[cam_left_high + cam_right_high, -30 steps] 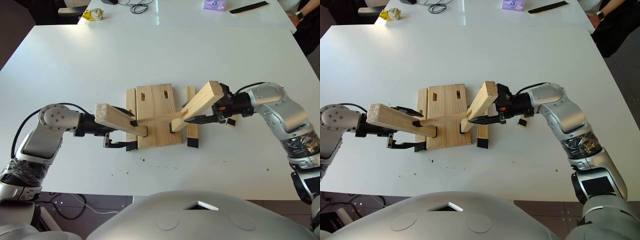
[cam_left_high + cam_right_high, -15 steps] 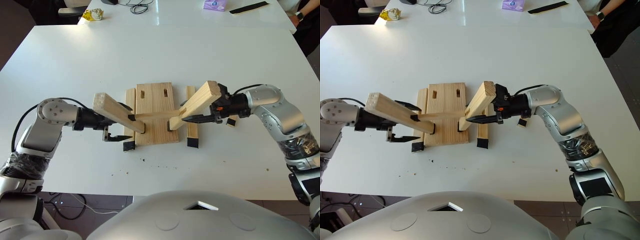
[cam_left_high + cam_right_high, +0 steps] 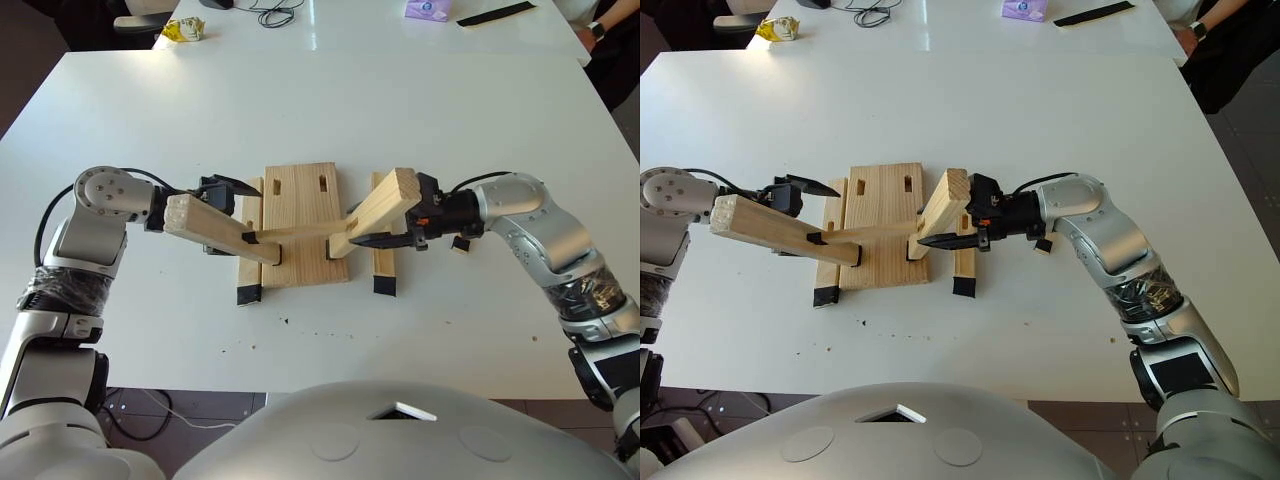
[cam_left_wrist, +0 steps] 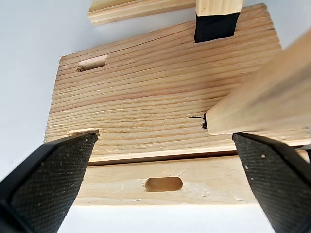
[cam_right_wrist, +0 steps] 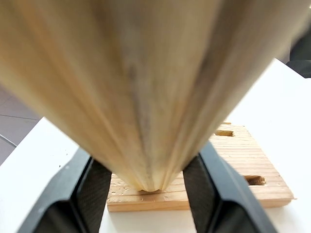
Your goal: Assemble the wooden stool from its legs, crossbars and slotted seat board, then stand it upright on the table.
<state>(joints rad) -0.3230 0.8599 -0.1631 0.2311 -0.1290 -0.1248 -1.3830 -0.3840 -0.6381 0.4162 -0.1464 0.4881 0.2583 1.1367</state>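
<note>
The slotted seat board lies flat on the surface. Over it, a crossbar joins 2 legs. My right pincer is clamped on the right-hand leg, while my left pincer is wide open beside the left-hand leg. 2 loose legs flank the board.

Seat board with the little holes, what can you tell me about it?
The seat board is a pale, straight-grained wooden rectangle lying flat on the white table. Two small slots show near its far edge. A loose leg with a black tip lies along each long side. Above it, a crossbar runs to the tilted leg in the right gripper.
</note>
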